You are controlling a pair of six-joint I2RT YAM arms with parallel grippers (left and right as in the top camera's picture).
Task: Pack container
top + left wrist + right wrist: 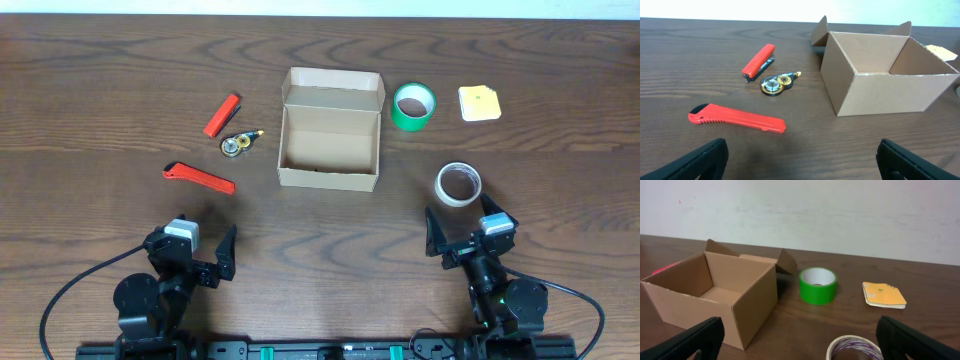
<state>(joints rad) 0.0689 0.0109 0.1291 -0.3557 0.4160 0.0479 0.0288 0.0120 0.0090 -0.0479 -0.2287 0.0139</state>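
1. Status. The left pincer (192, 248) and the right pincer (470, 236) sit at the near edge of the desk (90, 70). Both have their jaws wide apart and hold nothing.
2. The container (330, 130) stands mid-desk toward the far edge. Its flap lid is folded back and no contents are visible.
3. Likely step: first pick. The left arm should take the red cutter (199, 178) across its narrow body. The right arm should take the white tape roll (458, 184), which lies just ahead of it.
4. Lower each item through the open top, clear of the walls. The box looks light and may slide if bumped.
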